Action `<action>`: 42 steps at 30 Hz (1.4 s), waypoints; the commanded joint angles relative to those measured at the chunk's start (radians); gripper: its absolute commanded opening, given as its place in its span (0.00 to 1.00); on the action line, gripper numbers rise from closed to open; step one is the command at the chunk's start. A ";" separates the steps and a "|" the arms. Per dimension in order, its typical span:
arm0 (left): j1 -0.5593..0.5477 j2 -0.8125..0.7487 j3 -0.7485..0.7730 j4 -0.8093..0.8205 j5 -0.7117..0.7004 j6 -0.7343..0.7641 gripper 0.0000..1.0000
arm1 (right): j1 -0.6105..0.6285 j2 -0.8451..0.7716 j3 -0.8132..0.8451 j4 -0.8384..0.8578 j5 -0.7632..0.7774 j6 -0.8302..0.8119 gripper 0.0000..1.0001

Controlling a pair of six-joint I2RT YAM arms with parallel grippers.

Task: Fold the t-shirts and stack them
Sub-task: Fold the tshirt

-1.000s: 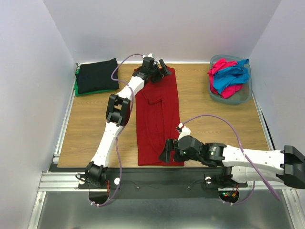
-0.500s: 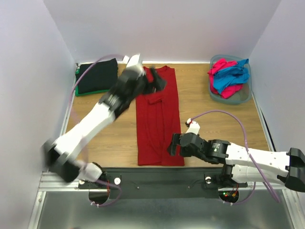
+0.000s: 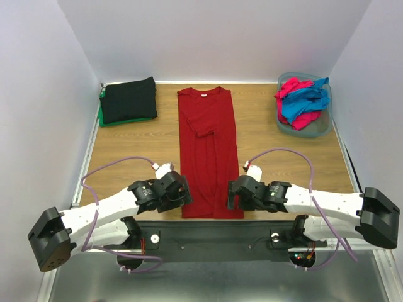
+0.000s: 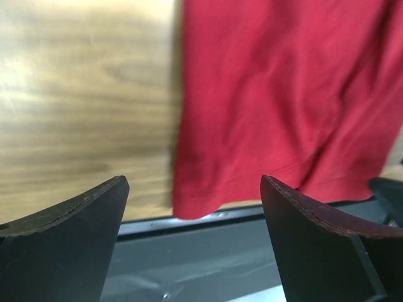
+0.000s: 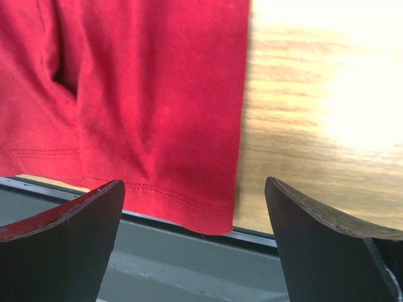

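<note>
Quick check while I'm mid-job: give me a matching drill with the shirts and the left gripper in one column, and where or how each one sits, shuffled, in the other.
Column one:
1. dark red t-shirt
2. black t-shirt
3. pink and blue t-shirts
4. left gripper

Column two:
A. folded, at the far left corner
B. open, at the near left corner of the red hem
C. laid out lengthwise down the middle, sleeves folded in
D. bunched in the tub at the far right

Pairs: 1-C, 2-A, 3-D, 4-B
</note>
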 commanded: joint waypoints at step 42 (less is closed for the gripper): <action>-0.057 0.082 0.124 0.049 -0.012 -0.072 0.00 | -0.014 -0.007 0.119 0.016 0.072 0.028 0.00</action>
